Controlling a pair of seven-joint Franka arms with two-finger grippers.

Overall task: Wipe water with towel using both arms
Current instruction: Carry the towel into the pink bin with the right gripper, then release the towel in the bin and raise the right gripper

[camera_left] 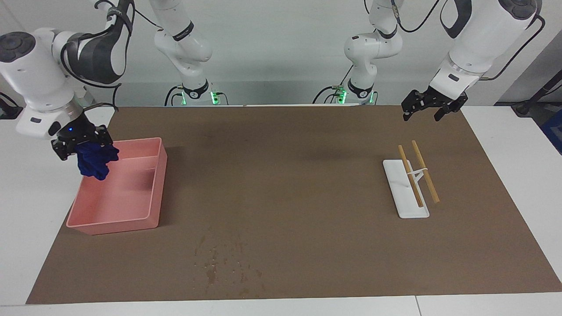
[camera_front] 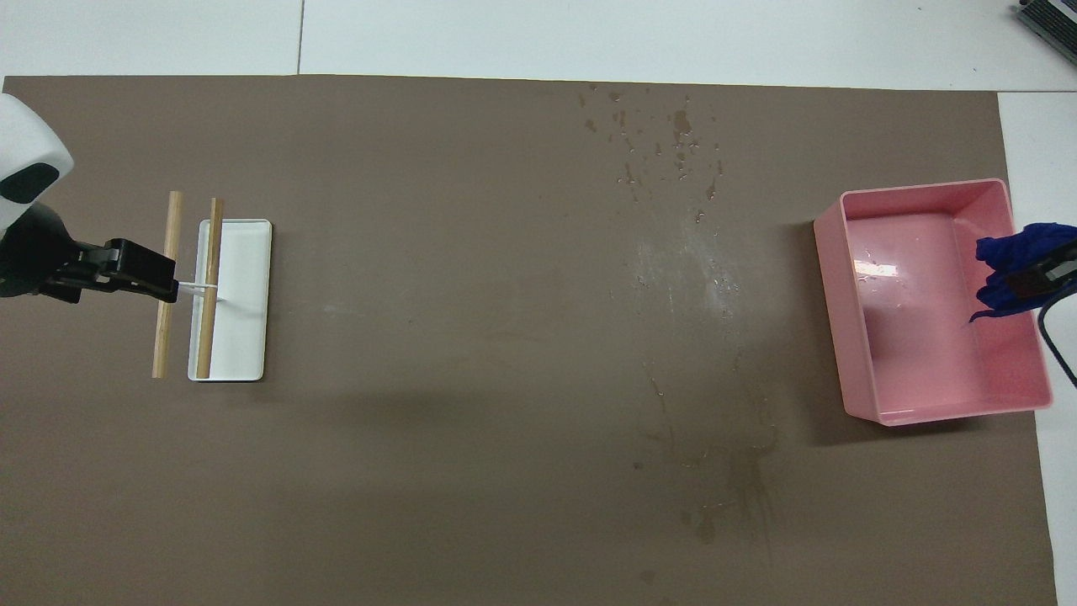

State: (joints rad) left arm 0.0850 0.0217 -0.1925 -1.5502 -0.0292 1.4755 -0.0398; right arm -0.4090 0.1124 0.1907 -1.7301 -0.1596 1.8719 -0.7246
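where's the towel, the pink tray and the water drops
towel [camera_left: 94,160]: facing view, middle of the hanging blue bundle
pink tray [camera_left: 159,188]: facing view, its side wall
water drops [camera_front: 665,147]: overhead view, middle of the spatter on the mat

Middle of the brown mat [camera_left: 285,175] we find open. Pink tray [camera_left: 159,184] blocks the right arm's end, its walls raised. At the left arm's end, the white stand [camera_left: 406,197] with two wooden sticks [camera_left: 425,172] obstructs. Water drops [camera_left: 219,263] lie flat, farthest from the robots.
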